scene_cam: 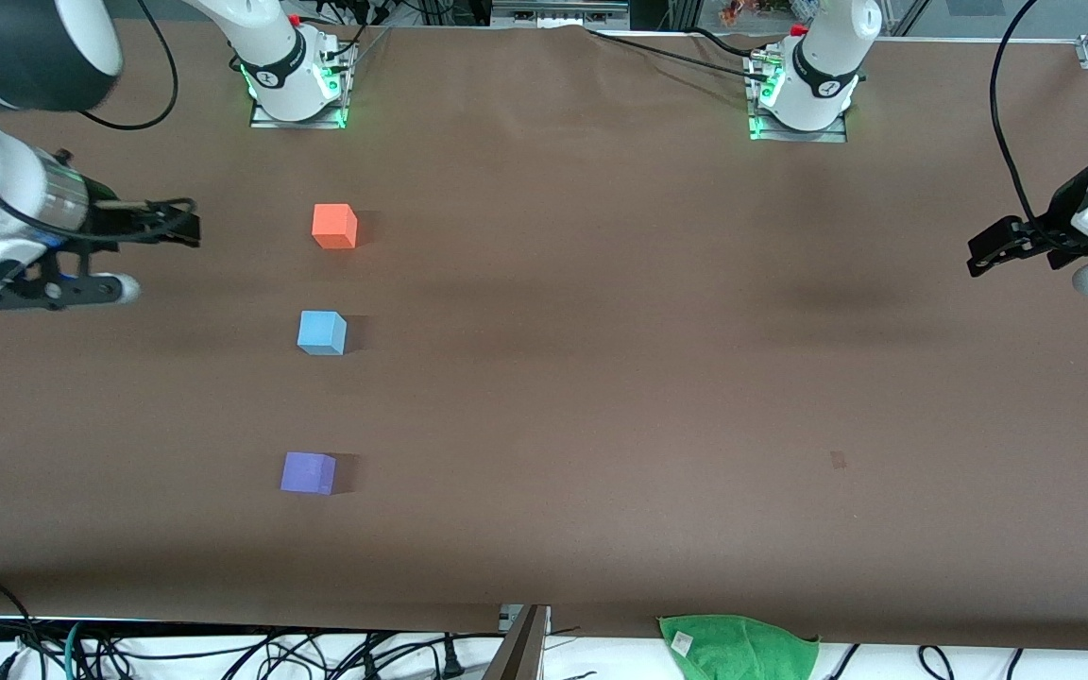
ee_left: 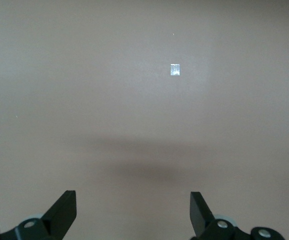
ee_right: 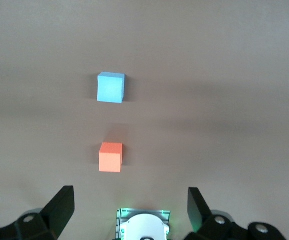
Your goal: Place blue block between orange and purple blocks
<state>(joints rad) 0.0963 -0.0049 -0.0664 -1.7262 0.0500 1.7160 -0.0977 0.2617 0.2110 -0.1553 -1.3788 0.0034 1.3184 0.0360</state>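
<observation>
The blue block [scene_cam: 322, 332] sits between the orange block [scene_cam: 334, 227] and purple block [scene_cam: 308, 473]. Both hands wait released: the right hand [scene_cam: 180, 225] and left hand [scene_cam: 993, 247] hang over the counter's [scene_cam: 601, 378] end edges.

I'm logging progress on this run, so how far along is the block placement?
Placement looks done: the blue block sits on the table in line between the orange block and the purple block, touching neither. Nothing is in hand: the right claw is open above the table's right-arm end, and the left claw is open over the left-arm end. Nothing obvious remains.
</observation>
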